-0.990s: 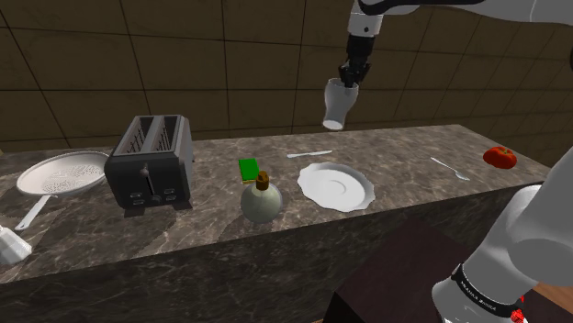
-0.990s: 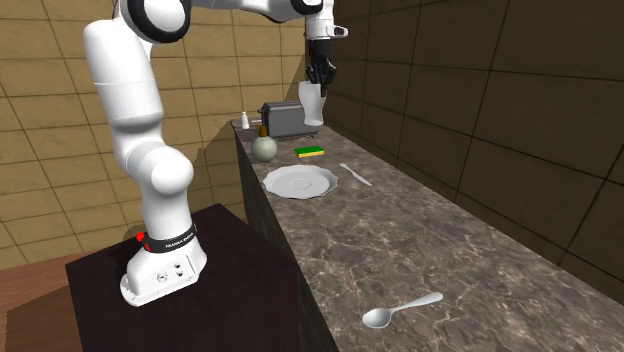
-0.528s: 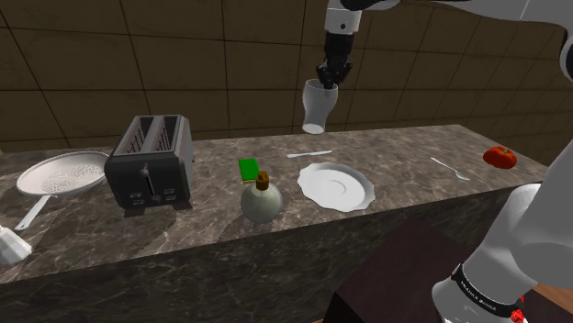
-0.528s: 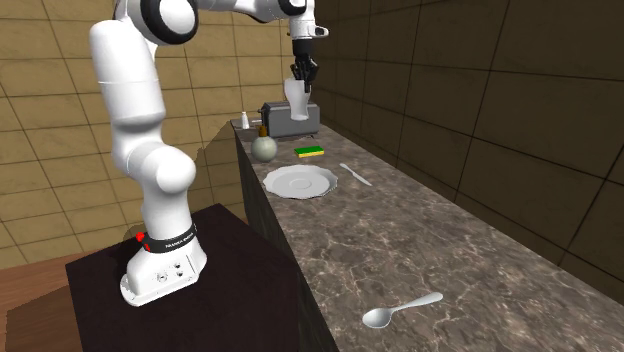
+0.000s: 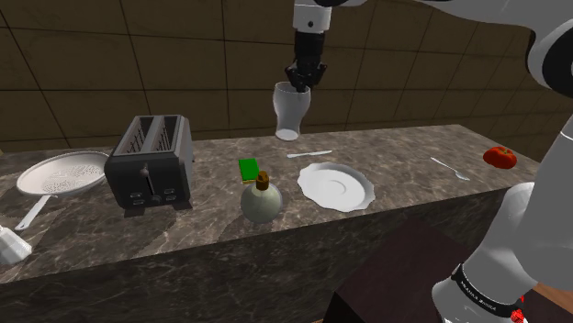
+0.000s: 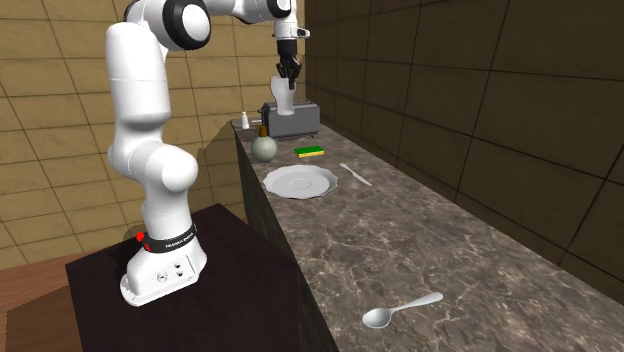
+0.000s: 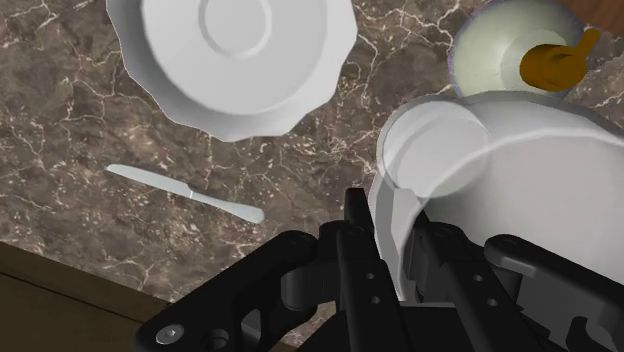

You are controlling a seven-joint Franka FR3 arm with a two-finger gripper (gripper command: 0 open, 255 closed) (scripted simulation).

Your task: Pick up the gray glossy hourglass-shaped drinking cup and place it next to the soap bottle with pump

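A pale glossy hourglass-shaped cup (image 5: 289, 111) hangs in the air above the back of the counter, with my gripper (image 5: 299, 82) shut on its rim from above. In the second exterior view the cup (image 6: 284, 108) and gripper (image 6: 288, 77) are in front of the toaster. The wrist view has the cup (image 7: 490, 190) with its wall clasped between my gripper's (image 7: 392, 238) fingers. The soap bottle (image 5: 261, 202), round and pale with a brown pump, stands near the counter's front edge, nearer the stand than the cup. It appears again as the bottle (image 6: 263, 146) and, just beyond the cup, the bottle (image 7: 503, 52).
A white plate (image 5: 336, 186) lies at the bottle's right in the shoulder view, with a knife (image 5: 308, 154) behind it. A green sponge (image 5: 249, 169), black toaster (image 5: 150, 163) and colander (image 5: 62, 173) lie to the left. A tomato (image 5: 500, 156) and a utensil (image 5: 450, 168) are at far right.
The arm has carried the cup steadily toward the shoulder view's left, from above the plate's far side to above the gap between the plate and the sponge. The grip has stayed the same.
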